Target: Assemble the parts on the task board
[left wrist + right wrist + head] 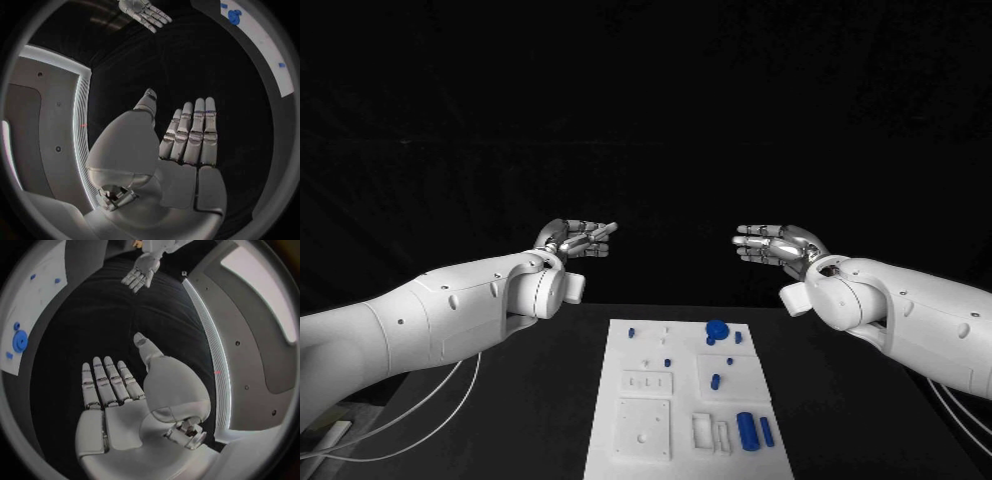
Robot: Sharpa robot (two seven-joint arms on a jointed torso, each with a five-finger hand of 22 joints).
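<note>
Task board (678,440) nearest; both robot hands spread, empty.

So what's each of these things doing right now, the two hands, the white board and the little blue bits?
Left hand: raised above the table, fingers straight, holding nothing.
Right hand: raised, open, holding nothing.
Task board: flat on the table, untouched.
Round blue part: at the board's far end.
Two long blue parts: side by side at the near end.

I count one white task board (635,440) on the worktop (877,400). On it lie several blue parts: one round knob (717,328), two long pegs (747,430) side by side, and about six small pieces. My two hands, left hand (574,240) and right hand (776,244).
</note>
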